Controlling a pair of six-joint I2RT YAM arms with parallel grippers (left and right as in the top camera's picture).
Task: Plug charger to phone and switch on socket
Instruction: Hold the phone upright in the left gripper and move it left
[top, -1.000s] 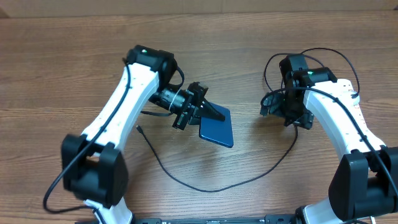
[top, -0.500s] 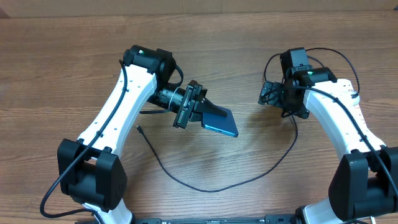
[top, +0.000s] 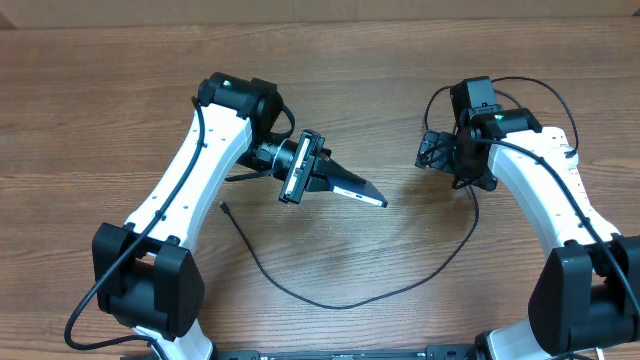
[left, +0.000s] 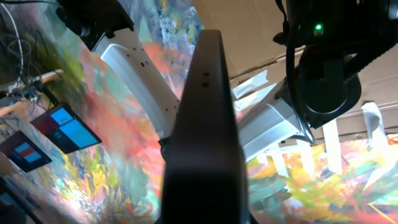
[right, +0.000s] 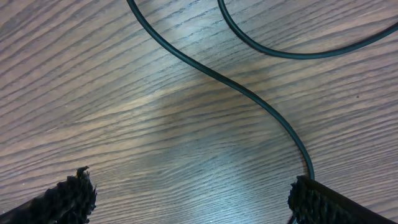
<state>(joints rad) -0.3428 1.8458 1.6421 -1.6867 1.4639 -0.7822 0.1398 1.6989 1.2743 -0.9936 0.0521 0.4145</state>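
1. Our left gripper (top: 338, 183) is clamped on the phone (top: 370, 196), gripping one end of it, and it holds the phone clear of the table (top: 100, 80).
2. From overhead we see the phone nearly edge-on, as a thin dark sliver with a pale rim. It slopes down and away from the fingers toward the middle of the table.
3. In the left wrist view the phone (left: 205, 124) stands straight ahead of the camera as a dark narrow edge. Two tiny holes show near its upper part, and the white right arm (left: 267, 124) is behind it.
4. Our right gripper (right: 193, 199) is spread wide and holds nothing. Its two ridged black fingertips (right: 62, 196) sit at the far corners of the right wrist view and point down at the wood.
5. Overhead, the right gripper (top: 432, 155) hangs over the right half of the table, well apart from the phone.
6. The charger cable (top: 330, 303) lies loose on the table in a long shallow loop, running in front of both arms.
7. Its connector tip (top: 222, 207) rests on the wood beside the left arm (top: 190, 170), below and to the left of the held phone and not touching it.
8. The cable's other stretch climbs to a spot under the right gripper. In the right wrist view the cable (right: 249, 93) snakes across the wood and disappears behind one fingertip, and we cannot tell whether it touches that finger.
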